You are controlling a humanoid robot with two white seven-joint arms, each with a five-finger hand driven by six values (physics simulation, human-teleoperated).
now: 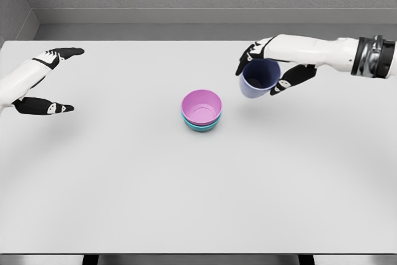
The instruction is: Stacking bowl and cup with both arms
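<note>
Head view of a white table (198, 203) with both arms in frame. The right hand (273, 69) enters from the right edge, its black fingers (248, 57) wrapped over the far rim of a lavender-blue cup (259, 79) and its thumb (291, 80) pressed against the cup's near side, so that the hand is clamped on the cup. The cup is tilted, its open mouth turned toward the camera and slightly leftward, and it appears to be held clear of the table surface. Below and to the left of this hand, near but apart from the cup, a pink bowl (201, 106) sits nested upright inside a teal bowl (201, 126), of which only the lower rim and base show beneath the pink one. The left hand (46, 82) shows at the left edge, well away from the bowls, with fingers (62, 53) and thumb (49, 107) spread apart and holding nothing.
</note>
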